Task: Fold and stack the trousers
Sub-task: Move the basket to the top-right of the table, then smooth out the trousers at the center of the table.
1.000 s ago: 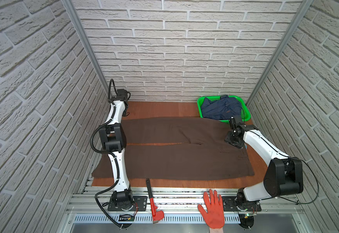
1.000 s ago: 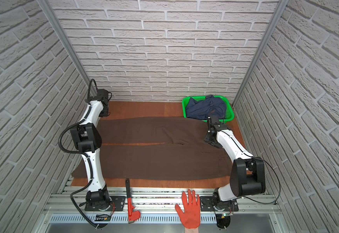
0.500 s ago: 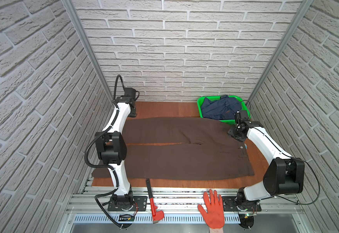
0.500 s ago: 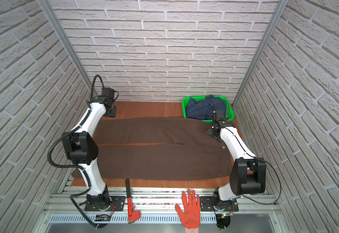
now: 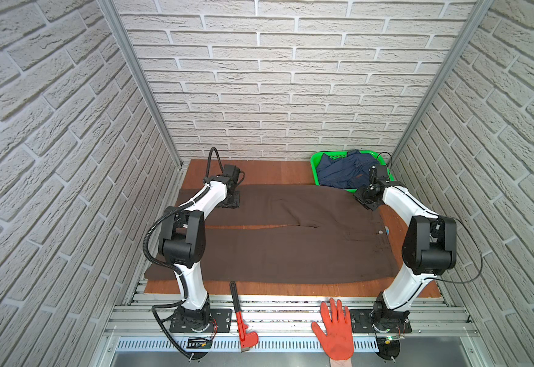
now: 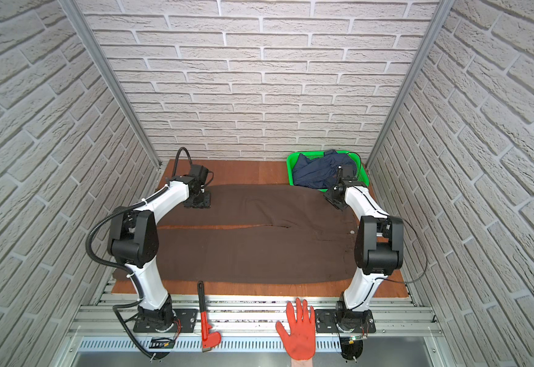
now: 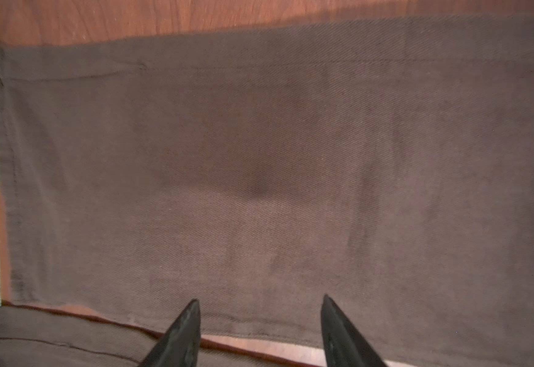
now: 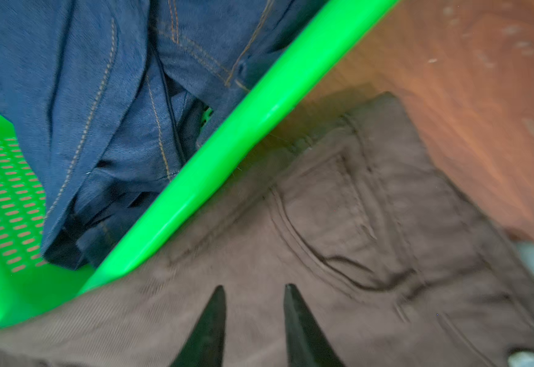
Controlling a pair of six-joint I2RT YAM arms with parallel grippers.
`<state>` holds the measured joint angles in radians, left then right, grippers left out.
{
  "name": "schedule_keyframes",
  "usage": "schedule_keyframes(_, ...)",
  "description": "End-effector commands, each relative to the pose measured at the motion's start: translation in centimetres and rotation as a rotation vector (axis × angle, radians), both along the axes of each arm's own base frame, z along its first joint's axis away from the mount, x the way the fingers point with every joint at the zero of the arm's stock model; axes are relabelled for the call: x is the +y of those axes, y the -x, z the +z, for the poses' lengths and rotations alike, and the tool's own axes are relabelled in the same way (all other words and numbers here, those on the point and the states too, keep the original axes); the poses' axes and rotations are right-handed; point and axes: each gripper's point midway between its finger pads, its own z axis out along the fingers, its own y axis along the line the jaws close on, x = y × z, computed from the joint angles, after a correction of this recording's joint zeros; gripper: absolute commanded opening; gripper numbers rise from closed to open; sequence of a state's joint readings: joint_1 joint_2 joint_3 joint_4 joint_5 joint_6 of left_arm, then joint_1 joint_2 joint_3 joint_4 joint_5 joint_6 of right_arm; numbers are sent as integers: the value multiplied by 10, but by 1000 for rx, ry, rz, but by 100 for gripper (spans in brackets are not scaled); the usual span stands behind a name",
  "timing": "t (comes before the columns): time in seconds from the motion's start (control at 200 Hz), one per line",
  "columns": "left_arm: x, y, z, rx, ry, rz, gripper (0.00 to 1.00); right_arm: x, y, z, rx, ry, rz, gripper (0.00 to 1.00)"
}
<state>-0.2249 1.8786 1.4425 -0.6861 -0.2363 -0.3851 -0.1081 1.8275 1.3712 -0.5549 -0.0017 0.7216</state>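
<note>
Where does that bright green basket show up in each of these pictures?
In a top view: the green basket sits in the far right corner of the table.
In a top view: the green basket is in that same corner.
Left wrist: not in it.
Right wrist: its rim runs slantwise, with blue denim inside.
Shared landmark: the brown trousers, in all four views.

Green basket [image 5: 314, 168] blocks my 1 o'clock; bare table [image 5: 272, 171] at 12 lies open; wrench [image 5: 239, 314] and gloved hand [image 5: 335, 330] crowd 6.
</note>
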Motion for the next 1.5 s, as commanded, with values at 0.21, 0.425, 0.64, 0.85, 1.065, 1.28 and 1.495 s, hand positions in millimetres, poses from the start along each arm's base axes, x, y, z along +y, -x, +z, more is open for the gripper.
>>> schedule_keyframes(0.21,-2,11,24,-90,46,26,61,-3,-66,-1,-172,11,16,25)
schedule_keyframes(0.425,-4,12,9,-60,46,30,62,-6,-93,-13,-162,30,27,35)
schedule_keyframes(0.64,-4,9,-1,-38,42,30,63,-6,-105,-17,-160,26,34,46)
schedule_keyframes(0.85,-5,9,-1,-39,41,31,66,-4,-83,11,-166,64,63,51)
schedule_keyframes(1.065,-3,15,9,-59,44,27,71,-37,-27,36,-99,209,54,55)
schedule_keyframes(1.28,-3,22,21,-85,55,23,72,-63,0,20,-56,219,48,55)
schedule_keyframes(1.495,0,33,32,-110,58,22,72,-87,7,3,-65,195,10,55)
